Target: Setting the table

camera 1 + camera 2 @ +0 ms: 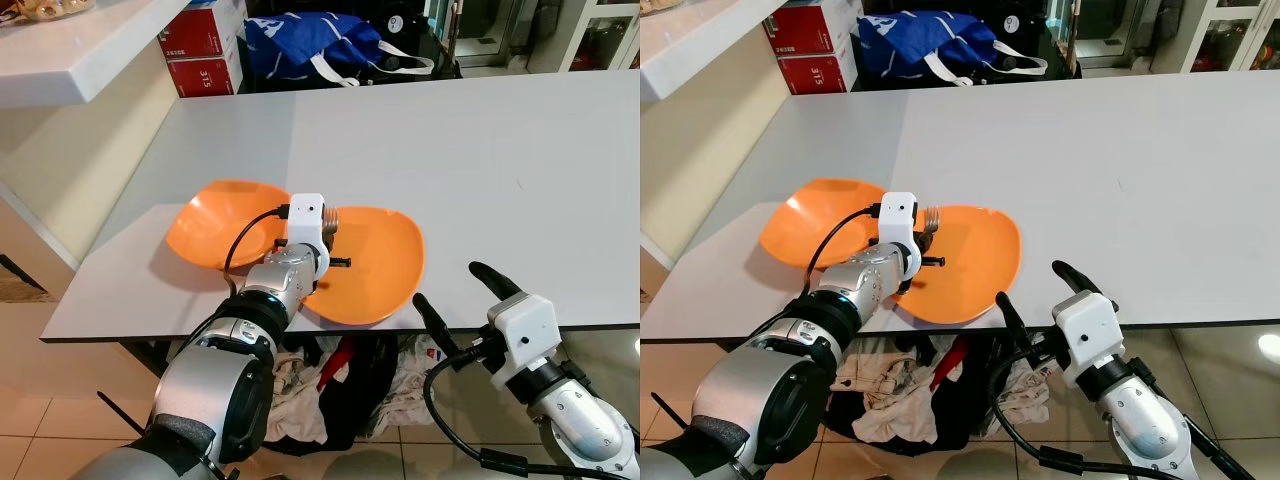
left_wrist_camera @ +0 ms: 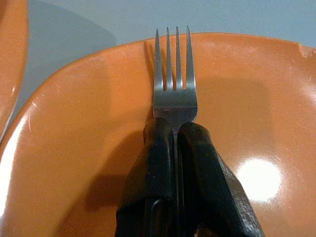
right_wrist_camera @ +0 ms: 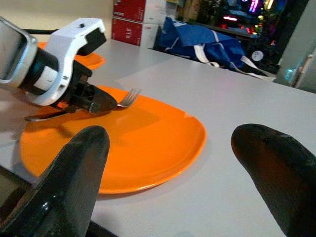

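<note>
Over the near orange plate [image 1: 372, 270], the left gripper [image 2: 173, 131] reaches forward from a bent silver arm, its fingers clamped on a fork [image 2: 173, 74] whose tines point toward the plate's far rim. Just beside it lies an orange bowl [image 1: 215, 225]. Off the grey table [image 1: 480, 150] edge, the right gripper [image 1: 465, 295] hangs with fingers apart. Beyond sit a blue bag [image 1: 310, 40] and red boxes [image 1: 205, 45].

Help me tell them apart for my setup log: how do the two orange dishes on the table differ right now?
The nearer orange plate lies by the table's front edge, just inside it; the farther orange bowl lies further in, to the robot's left. The left tool holds a fork over the nearer plate; the farther bowl has nothing above it. Both are the same orange and rounded, but the bowl is deeper.
</note>
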Controlling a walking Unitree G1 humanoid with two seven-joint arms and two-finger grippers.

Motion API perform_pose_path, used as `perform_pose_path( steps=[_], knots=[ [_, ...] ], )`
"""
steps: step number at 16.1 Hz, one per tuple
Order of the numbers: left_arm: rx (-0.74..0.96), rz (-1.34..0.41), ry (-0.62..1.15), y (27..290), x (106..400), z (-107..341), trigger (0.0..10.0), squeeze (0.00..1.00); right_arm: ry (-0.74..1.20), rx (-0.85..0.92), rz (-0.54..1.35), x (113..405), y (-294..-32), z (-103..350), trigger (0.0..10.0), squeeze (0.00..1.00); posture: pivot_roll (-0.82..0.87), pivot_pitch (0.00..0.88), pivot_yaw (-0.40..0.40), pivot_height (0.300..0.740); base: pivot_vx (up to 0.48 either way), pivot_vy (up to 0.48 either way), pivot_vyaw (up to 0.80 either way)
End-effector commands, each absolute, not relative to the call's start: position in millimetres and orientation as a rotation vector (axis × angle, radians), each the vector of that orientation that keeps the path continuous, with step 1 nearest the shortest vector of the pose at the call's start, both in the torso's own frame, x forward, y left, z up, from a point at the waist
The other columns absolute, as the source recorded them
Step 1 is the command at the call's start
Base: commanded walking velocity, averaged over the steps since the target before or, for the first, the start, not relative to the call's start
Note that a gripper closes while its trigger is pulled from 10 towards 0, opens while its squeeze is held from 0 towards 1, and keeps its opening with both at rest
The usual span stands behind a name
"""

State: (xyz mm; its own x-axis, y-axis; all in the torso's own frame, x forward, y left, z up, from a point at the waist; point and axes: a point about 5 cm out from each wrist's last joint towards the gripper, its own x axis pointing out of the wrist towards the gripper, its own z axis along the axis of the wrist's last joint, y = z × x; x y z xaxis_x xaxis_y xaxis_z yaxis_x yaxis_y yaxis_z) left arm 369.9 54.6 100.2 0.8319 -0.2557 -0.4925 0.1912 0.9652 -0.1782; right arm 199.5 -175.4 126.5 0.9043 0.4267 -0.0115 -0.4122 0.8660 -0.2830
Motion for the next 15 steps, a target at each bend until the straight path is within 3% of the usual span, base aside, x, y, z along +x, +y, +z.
perform_pose_path(
  steps=[1,2,3,4,8,9,10,15],
  knots=[
    [-0.110,-0.226,0.555,55.0,370.5,100.1,0.0,0.00,-0.049,-0.275,0.446,199.0,-179.9,127.3,10.0,0.03,-0.24,0.018,0.118,0.740,0.000,0.000,0.00],
    [-0.110,-0.227,0.555,54.7,370.5,100.2,0.0,0.00,-0.044,-0.275,0.448,198.6,-182.3,125.5,10.0,0.03,-0.24,0.019,0.117,0.740,0.000,0.000,0.00],
    [-0.109,-0.235,0.551,53.7,370.5,100.6,0.6,0.00,-0.032,-0.274,0.450,197.7,-188.1,120.4,10.0,0.03,-0.23,0.020,0.116,0.740,0.000,0.000,0.00],
    [-0.111,-0.239,0.552,52.6,370.6,101.2,10.0,0.00,-0.012,-0.271,0.447,195.6,-197.8,110.6,10.0,0.03,-0.23,0.021,0.118,0.740,0.000,0.000,0.00],
    [-0.097,-0.242,0.548,51.9,370.7,101.6,10.0,0.00,0.013,-0.265,0.439,190.0,-211.2,96.2,10.0,0.04,-0.23,0.022,0.118,0.740,0.000,0.000,0.00],
    [-0.098,-0.242,0.549,51.3,370.5,101.6,10.0,0.35,0.017,-0.262,0.439,187.6,-215.2,93.3,10.0,0.03,-0.23,0.023,0.117,0.740,0.000,0.000,0.00],
    [-0.100,-0.240,0.550,50.3,370.2,101.3,10.0,1.00,0.011,-0.260,0.442,185.7,-220.1,90.4,10.0,0.04,-0.23,0.024,0.116,0.740,0.000,0.000,0.00],
    [-0.100,-0.224,0.569,50.4,368.4,98.0,10.0,1.00,-0.026,-0.258,0.460,189.7,-211.8,95.1,10.0,0.03,-0.23,0.024,0.115,0.740,0.000,0.000,0.00]
  ],
)
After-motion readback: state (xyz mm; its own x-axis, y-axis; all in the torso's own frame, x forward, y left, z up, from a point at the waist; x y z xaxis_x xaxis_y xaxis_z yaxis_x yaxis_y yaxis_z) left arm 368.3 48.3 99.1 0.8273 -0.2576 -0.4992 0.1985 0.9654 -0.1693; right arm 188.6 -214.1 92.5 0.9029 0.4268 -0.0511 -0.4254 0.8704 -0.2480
